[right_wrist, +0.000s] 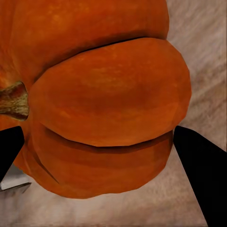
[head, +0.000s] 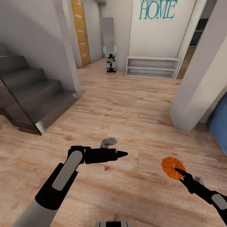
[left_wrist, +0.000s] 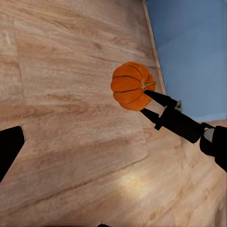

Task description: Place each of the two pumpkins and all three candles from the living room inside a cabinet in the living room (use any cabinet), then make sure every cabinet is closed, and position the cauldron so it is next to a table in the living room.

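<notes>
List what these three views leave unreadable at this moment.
- Pumpkin: its underside, head view; right gripper covers part.
- Left gripper: open or shut unclear, fingers overlap in head view.
- Wall lettering: top line cut by the frame edge.
- Blue surface: cropped by the left wrist frame, identity unclear.

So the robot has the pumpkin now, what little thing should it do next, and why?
Probably keep the right gripper shut on the pumpkin and turn the base to look for the cabinet. The pumpkin is held off the wood floor, and ahead are stairs and a white open shelf.
</notes>
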Available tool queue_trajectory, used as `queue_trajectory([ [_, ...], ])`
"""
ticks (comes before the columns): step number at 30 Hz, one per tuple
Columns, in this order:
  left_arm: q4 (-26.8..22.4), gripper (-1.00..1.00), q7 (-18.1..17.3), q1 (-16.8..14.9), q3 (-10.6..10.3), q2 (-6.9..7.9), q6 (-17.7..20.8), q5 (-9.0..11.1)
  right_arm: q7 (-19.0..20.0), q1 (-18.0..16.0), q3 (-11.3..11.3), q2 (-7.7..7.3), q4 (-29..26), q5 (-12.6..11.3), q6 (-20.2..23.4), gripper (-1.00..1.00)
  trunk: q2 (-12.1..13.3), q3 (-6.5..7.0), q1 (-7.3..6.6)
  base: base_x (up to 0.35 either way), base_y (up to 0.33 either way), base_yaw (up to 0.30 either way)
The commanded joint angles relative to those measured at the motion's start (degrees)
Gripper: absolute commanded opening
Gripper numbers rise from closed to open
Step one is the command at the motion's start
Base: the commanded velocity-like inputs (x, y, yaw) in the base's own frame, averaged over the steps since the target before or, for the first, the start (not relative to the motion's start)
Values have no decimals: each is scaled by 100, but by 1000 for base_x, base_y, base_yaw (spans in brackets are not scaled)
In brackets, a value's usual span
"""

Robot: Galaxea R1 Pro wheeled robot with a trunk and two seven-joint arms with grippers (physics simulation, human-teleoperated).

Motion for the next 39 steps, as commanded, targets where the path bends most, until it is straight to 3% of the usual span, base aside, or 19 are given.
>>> queue_trajectory([
  [1, -3, 100, 61, -5, -8, 3, 4, 54, 3, -2, -33, 0, -1, -35, 46, -100, 0, 25, -6, -206, 5, 239],
  [12, -3, 100, 87, -5, 2, 1, 4, 19, -4, -2, -33, 2, 3, -35, 39, -100, 14, 335, -34, -68, 1, 239],
  [28, -1, 100, 501, -5, 9, -5, 4, 1, -6, -2, -33, 2, 8, -35, 40, -100, 36, 781, -75, -2, 0, 242],
  [39, 6, 100, 1147, -5, 9, -14, 4, -1, -6, -2, -31, 2, 8, -35, 42, -100, 51, 1086, -104, 0, 0, 244],
])
